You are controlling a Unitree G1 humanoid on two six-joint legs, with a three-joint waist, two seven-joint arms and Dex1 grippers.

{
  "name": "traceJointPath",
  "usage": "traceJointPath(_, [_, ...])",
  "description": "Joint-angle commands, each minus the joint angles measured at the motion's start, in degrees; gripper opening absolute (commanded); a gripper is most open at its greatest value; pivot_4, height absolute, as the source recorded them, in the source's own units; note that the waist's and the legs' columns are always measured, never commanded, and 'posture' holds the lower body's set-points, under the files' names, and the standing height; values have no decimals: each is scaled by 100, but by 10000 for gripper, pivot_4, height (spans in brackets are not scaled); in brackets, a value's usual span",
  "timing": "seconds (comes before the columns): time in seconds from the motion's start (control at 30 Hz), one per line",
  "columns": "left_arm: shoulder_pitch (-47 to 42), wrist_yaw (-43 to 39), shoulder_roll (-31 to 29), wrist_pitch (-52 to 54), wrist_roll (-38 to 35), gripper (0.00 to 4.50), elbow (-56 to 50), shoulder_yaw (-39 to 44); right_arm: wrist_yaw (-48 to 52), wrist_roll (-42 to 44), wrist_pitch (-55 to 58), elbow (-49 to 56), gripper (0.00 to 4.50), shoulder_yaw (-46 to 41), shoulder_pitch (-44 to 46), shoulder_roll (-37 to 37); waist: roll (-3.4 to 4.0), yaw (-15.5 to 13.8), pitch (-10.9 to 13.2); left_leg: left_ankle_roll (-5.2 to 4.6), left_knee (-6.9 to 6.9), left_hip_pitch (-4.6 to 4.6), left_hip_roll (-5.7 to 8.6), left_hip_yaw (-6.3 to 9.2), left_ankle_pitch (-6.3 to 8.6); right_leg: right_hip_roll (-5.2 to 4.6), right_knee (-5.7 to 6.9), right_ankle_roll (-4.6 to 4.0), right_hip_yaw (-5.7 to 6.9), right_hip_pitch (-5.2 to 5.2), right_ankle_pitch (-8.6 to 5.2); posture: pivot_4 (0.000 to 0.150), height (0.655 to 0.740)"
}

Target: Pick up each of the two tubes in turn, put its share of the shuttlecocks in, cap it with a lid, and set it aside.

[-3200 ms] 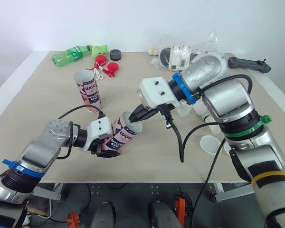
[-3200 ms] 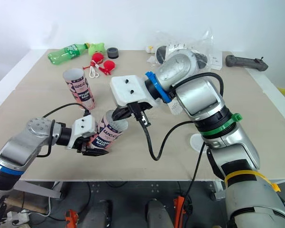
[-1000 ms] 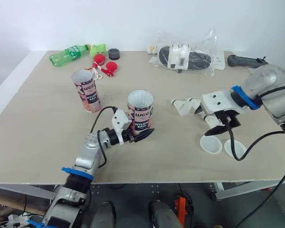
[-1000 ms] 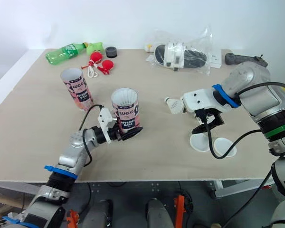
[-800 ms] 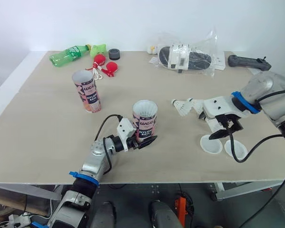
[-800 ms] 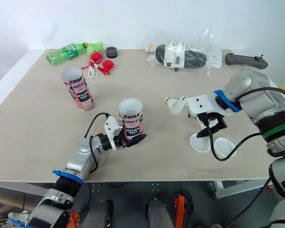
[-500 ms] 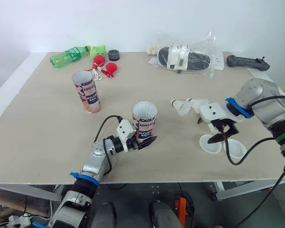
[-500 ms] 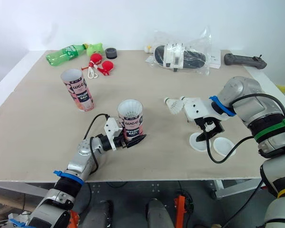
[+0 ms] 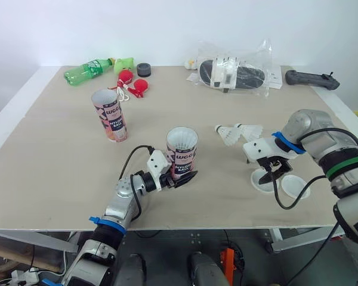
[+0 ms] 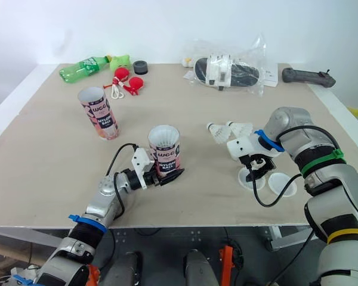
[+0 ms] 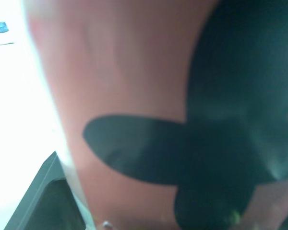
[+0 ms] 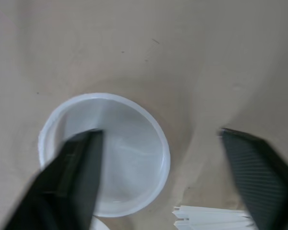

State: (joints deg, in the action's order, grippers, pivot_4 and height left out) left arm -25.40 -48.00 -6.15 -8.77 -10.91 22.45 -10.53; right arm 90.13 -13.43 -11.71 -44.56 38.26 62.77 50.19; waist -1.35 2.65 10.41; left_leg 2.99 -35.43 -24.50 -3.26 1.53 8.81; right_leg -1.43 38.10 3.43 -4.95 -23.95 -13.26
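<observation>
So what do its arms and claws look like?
The left arm and right arm are rounded silver-grey shells with blue rings; the right also wears green and yellow bands. The left gripper and right gripper each have a white boxy housing, two black fingers and a black cable.

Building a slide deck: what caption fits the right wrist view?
Open right claw hovers over a white lid lying on the tan table.

Far side of worktop (image 9: 59, 155): green bottle (image 9: 86, 70) lying down, black round thing (image 9: 144, 69), red toys (image 9: 134, 83), clear bag (image 9: 235, 71), black handle (image 9: 309, 78) on right.
</observation>
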Motion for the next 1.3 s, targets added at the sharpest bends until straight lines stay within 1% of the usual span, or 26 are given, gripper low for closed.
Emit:
traceJointPath(0.03, [109,-29,6,76,91,34082,64,-110,237,-143,-98,-152,23804,-85,-6,-26,-1,1,-1,0,0,5,0,0,0,0,0,-5,0,5,-3,1500,7400])
traceJointPath(0.07, [111,-30,3,79,92,34082,61,-106,237,-133,-96,-163,18599,-79,-7,-32,-1,1,-1,0,0,12,0,1,0,0,0,-12,0,13,-7,1500,7400])
traceJointPath(0.1, [114,-33,-1,82,93,34082,55,-103,237,-118,-94,-165,18599,-66,-8,-33,-1,2,-1,0,0,16,0,0,0,0,0,-12,-2,17,-7,1500,7400])
traceJointPath(0.13, [118,-36,-3,85,95,34082,50,-102,237,-109,-91,-165,12780,-64,-11,-36,-1,4,-1,0,-1,20,0,0,0,0,0,-14,-2,21,-8,1500,7400])
traceJointPath(0.17, [120,-38,-7,87,98,34082,47,-102,237,-78,-82,-145,10735,-47,-19,-29,-1,5,-1,0,-1,26,0,0,0,0,0,-14,-2,27,-8,1500,7400])
traceJointPath(0.2, [121,-42,-10,91,101,34082,44,-103,237,-43,-69,-119,10735,-40,-28,-23,-1,6,-1,0,-1,28,0,0,0,0,0,-14,-2,29,-8,1500,7400])
traceJointPath(0.23, [120,-44,-12,93,102,34082,43,-103,237,21,-46,-73,5245,-11,-39,-3,-1,7,-1,0,-2,33,0,1,0,0,0,-15,-1,33,-8,1500,7400])
traceJointPath(0.27, [117,-46,-14,94,103,34082,43,-101,237,83,-21,-19,1998,12,-47,16,-1,8,-1,0,-2,34,0,1,0,0,0,-15,-2,34,-8,1500,7400])
traceJointPath(0.3, [114,-48,-15,94,103,34082,43,-100,237,139,7,30,296,24,-53,28,-1,8,-1,0,-2,34,0,1,0,0,0,-15,-2,35,-8,1500,7400])
traceJointPath(0.37, [114,-50,-12,88,103,34082,46,-98,237,279,70,158,296,75,-67,65,-1,8,-1,1,-1,39,0,2,1,0,0,-16,0,39,-11,1500,7400])
traceJointPath(0.5, [85,-48,26,52,119,34082,96,-115,237,1224,627,1264,296,358,-92,393,-1,8,-1,1,0,39,0,2,1,0,0,-16,0,39,-11,1500,7400])
traceJointPath(0.6, [78,-41,33,44,127,34082,118,-114,237,1876,1075,1962,296,382,139,618,3,8,0,2,1,38,0,2,1,0,0,-16,-2,38,-12,1500,7400])
traceJointPath(0.73, [100,-36,54,23,153,34082,134,-138,237,2984,1941,2781,296,209,832,703,8,8,2,2,1,36,2,2,1,-2,0,-15,-3,36,-12,1500,7400])
traceJointPath(0.77, [97,-35,62,17,160,34082,143,-145,237,3263,2155,2812,296,58,1136,596,8,8,2,3,0,35,2,2,2,-2,-1,-15,-3,35,-12,1500,7400])
traceJointPath(0.83, [82,-38,70,9,166,34082,167,-145,237,3547,2381,2815,296,-62,1463,494,20,7,5,5,1,29,2,1,3,-2,-1,-15,-5,26,-13,1500,7400])
traceJointPath(0.93, [50,-29,86,-2,177,34082,208,-145,237,4146,2874,2630,296,-484,2163,58,21,9,4,5,4,28,2,2,3,-1,-1,-16,-4,21,-13,1500,7400])
traceJointPath(1.0, [23,-31,103,-22,198,34082,262,-153,237,4230,2933,2457,296,-635,2428,-207,9,-9,0,11,5,25,1,15,7,-1,-3,-21,11,28,-25,1500,7400])
traceJointPath(1.03, [14,-31,109,-30,209,34082,278,-164,237,4205,2891,2417,296,-626,2490,-267,22,5,4,15,3,25,1,16,10,-1,-3,-20,10,29,-26,1500,7400])
traceJointPath(1.1, [-2,-24,105,-43,244,34082,308,-188,237,4060,2760,2295,296,-562,2607,-409,30,6,4,18,3,13,4,0,12,-4,-1,-15,-8,10,-21,1500,7400])
traceJointPath(1.3, [-5,-18,90,-73,296,34082,347,-218,237,3660,2409,1904,296,-424,2808,-878,24,-10,0,21,3,2,4,15,14,-3,-1,-16,9,8,-28,1500,7400])
